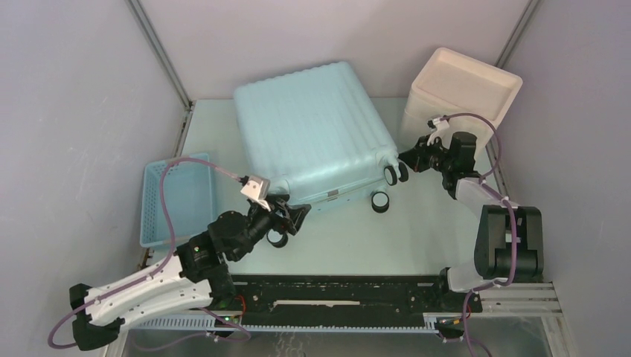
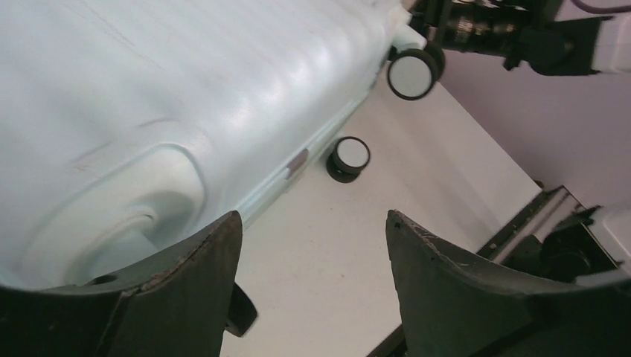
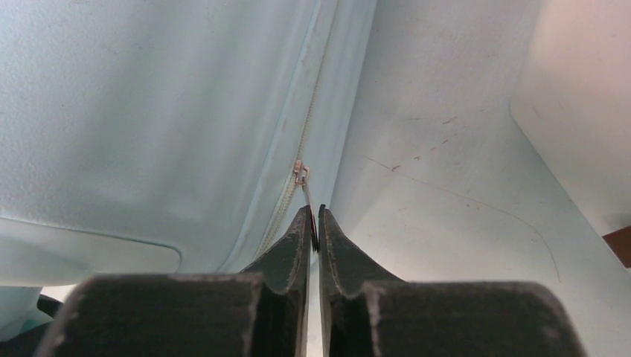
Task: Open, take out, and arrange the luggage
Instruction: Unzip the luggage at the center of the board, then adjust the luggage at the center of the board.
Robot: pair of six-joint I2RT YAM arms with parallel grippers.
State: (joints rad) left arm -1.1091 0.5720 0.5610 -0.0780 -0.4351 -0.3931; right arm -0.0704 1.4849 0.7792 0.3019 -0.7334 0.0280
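Two arms at shut luggage (image 1: 312, 130) lying flat, basket (image 1: 178, 201) and box (image 1: 461, 93) flanking it: right gripper (image 3: 315, 223) pinches its zipper pull (image 3: 301, 175), left gripper (image 1: 296, 216) wide, empty, by near corner; best drag steadily along seam (image 3: 312, 111).

Luggage (image 1: 312, 130) blocks the middle, basket (image 1: 182, 204) left, box (image 1: 465, 85) right; near strip free.

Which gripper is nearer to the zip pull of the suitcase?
Right. The right gripper is shut on the zip pull, at the right side of the suitcase. The left gripper stands open at its near-left corner, far from the pull.
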